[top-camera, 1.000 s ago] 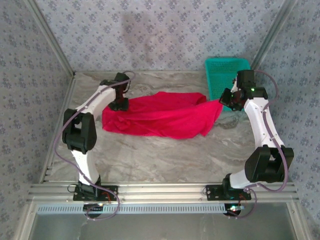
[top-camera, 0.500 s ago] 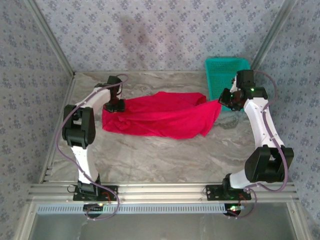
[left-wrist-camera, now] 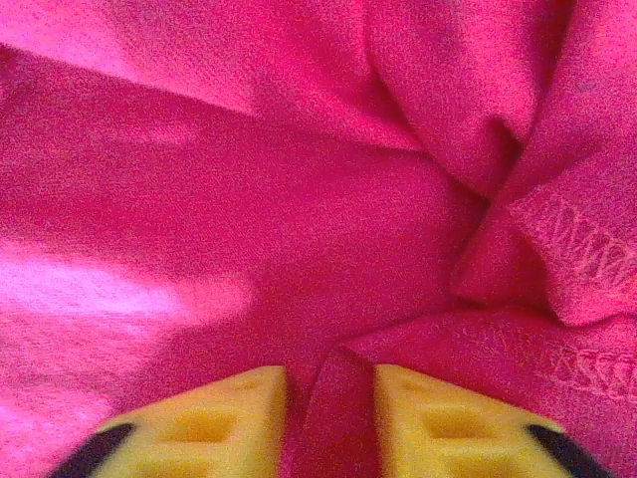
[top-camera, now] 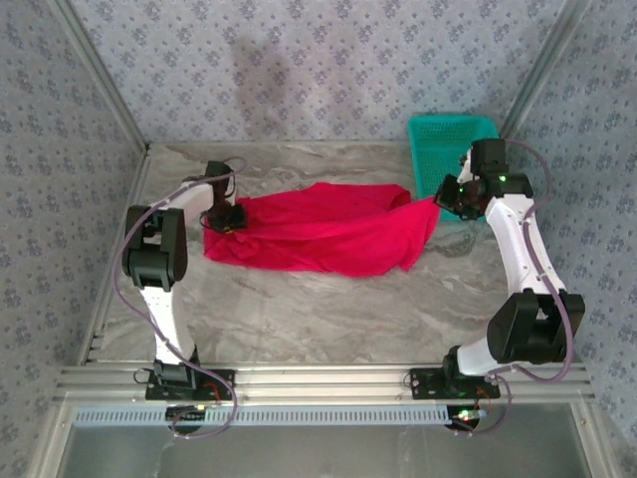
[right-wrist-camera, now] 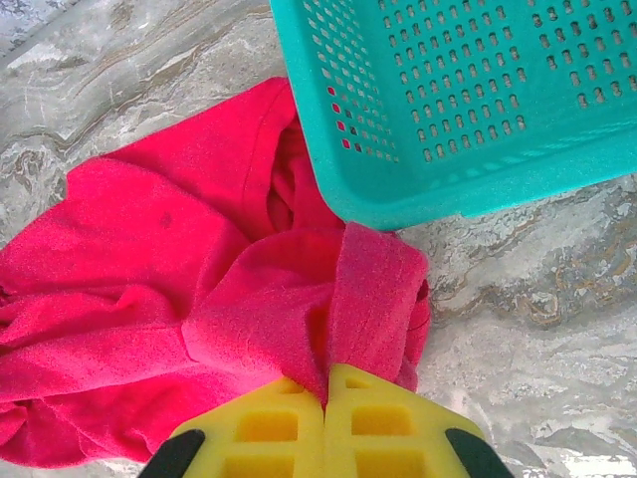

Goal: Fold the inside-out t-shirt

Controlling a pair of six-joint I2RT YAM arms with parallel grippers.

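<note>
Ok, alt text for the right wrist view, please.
The right gripper, yellow-fingered, is shut on a bunched fold of the red t-shirt, which spreads left over the marble table. A teal mesh basket sits at upper right, its corner over the cloth.

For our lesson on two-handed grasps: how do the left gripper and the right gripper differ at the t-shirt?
The left gripper holds its fingers apart, a t-shirt fold between them; the right gripper presses its fingers together on pinched cloth. The left gripper is at the shirt's left end, the right gripper beside the teal basket. Both touch the shirt.
</note>
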